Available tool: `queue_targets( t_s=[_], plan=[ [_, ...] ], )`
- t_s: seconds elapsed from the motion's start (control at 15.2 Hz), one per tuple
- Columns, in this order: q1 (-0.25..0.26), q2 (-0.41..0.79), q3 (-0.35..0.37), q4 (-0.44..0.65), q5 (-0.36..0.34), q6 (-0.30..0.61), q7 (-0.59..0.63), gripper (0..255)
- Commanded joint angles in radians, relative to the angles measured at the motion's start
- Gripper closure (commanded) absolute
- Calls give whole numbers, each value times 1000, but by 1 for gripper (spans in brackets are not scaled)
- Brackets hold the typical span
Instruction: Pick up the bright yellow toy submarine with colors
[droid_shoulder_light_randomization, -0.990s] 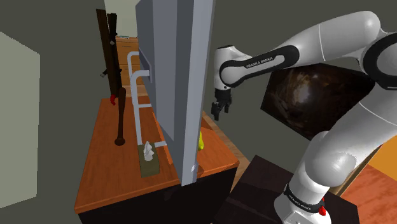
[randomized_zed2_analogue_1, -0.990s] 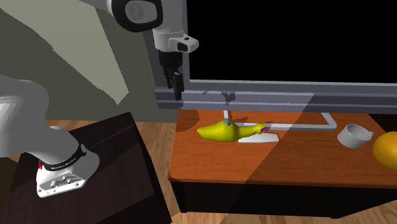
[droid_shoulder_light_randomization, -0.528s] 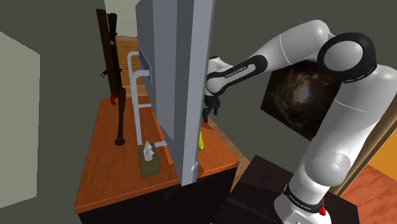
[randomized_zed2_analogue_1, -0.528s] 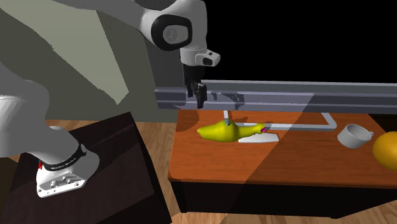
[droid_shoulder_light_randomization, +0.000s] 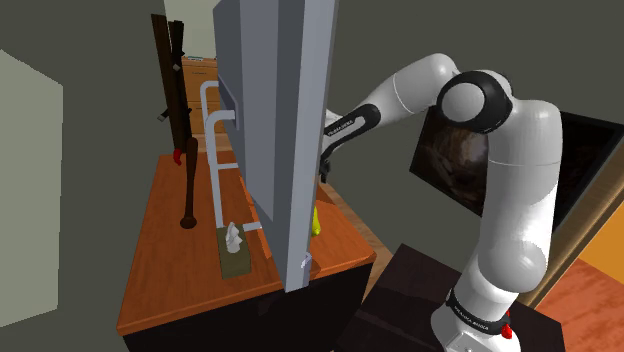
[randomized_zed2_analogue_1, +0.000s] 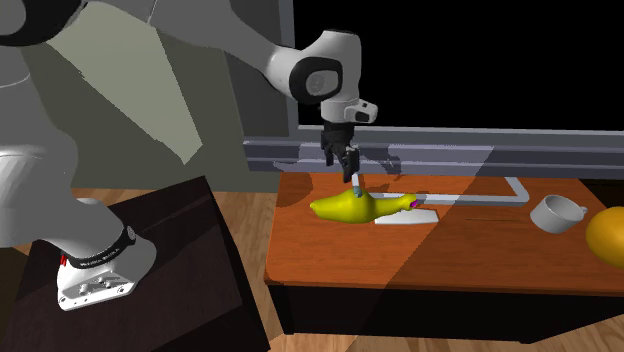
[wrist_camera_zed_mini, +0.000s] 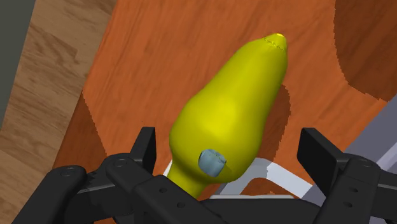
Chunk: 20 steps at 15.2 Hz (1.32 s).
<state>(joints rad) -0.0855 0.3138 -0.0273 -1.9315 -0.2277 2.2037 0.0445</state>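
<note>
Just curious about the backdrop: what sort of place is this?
Likely a room in a home: a wooden floor, an orange-brown table carrying a white cup, and a dark picture on the wall.

Gripper (randomized_zed2_analogue_1: 347, 174) with fingers spread above the yellow submarine (randomized_zed2_analogue_1: 352, 207) — bare tabletop (wrist_camera_zed_mini: 140, 57) on both its flanks; tall grey panel (droid_shoulder_light_randomization: 270, 120) close behind, white tube frame (randomized_zed2_analogue_1: 470, 198) just beside the tail; white cup (randomized_zed2_analogue_1: 557, 211) well apart

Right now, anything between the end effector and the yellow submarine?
Nothing. In the second exterior view the end effector hangs right above the yellow submarine, only air between; the wrist view agrees, fingers open either side.
</note>
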Motion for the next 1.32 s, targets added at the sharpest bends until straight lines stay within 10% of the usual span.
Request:
queue_targets(
  t_s=[0.0, 0.86, 0.92, 1.25],
  plan=[
    [1, 80, -3, 76, -10, 8, 1, 0],
    [0, 281, -15, 213, -29, 78, 12, 0],
    [-1, 282, -15, 215, -29, 77, 11, 255],
    [-1, 282, -15, 216, -29, 77, 11, 255]
  ],
)
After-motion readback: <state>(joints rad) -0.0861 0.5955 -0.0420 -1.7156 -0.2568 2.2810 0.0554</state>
